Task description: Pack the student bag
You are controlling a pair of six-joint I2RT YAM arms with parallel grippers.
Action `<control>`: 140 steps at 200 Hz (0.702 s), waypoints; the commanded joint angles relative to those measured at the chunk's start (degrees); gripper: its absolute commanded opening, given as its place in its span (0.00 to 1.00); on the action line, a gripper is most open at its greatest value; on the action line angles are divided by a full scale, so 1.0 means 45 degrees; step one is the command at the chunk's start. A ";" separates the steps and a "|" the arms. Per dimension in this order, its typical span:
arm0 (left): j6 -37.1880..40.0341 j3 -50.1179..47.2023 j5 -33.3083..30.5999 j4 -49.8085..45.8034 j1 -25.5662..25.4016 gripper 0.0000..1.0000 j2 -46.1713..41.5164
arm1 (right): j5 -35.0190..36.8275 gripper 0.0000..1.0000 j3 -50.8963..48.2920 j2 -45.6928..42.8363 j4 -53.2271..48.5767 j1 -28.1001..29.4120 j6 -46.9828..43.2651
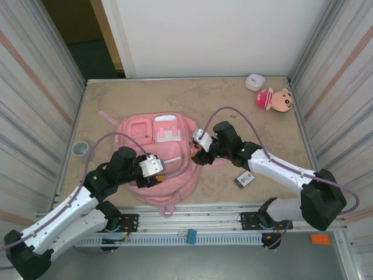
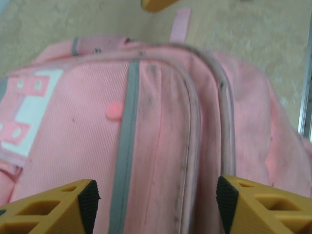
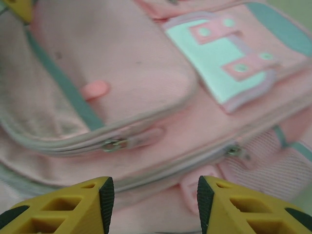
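The left claw point(image 2: 157, 195) and right claw point(image 3: 153, 195) stand open over the student bag point(image 1: 135, 129), holding nothing. Lying flat mid-tabletop point(image 1: 233, 111), the bag looks soft, floppy and light, so its zipper pulls seem the best grips. A small card point(image 1: 245, 179) lies nearby, while the plush doll point(image 1: 274, 99) and white case point(image 1: 254, 81) sit well clear at the back.

The pink backpack point(image 1: 175, 149) lies flat in the middle of the table point(image 1: 116, 96), front up, zips apparently closed.

Top camera looks down from above the near edge of the tabletop point(image 1: 116, 96); both wrist cameras sit close over the student bag point(image 1: 172, 189), shared by all
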 commanded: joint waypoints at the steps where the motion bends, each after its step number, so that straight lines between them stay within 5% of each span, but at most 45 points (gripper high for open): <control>1: 0.1321 0.0632 -0.0506 -0.1777 0.0009 0.67 -0.0017 | -0.0339 0.49 0.0079 0.0193 -0.0529 0.0337 -0.1160; 56: 0.2388 0.0703 -0.2670 -0.1667 -0.0006 0.64 0.1416 | -0.0592 0.50 0.0085 0.0419 -0.0074 0.0422 -0.1038; 67: 0.2440 0.0789 -0.2580 -0.1444 -0.0006 0.52 0.1738 | -0.0589 0.50 0.0065 0.0361 -0.0022 0.0420 -0.1108; 80: 0.2222 0.0813 -0.2441 -0.1025 0.0001 0.22 0.1784 | -0.0597 0.51 -0.0014 0.0278 0.0113 0.0356 -0.1159; 97: 0.1839 0.0545 -0.1269 -0.0257 0.0304 0.06 0.1100 | -0.1066 0.53 -0.0010 0.0318 0.0214 0.0138 -0.1179; 140: 0.0406 -0.1198 0.2957 0.1339 0.3095 0.03 -0.1619 | -0.3276 0.63 0.1268 0.1747 -0.1080 -0.0572 -0.1556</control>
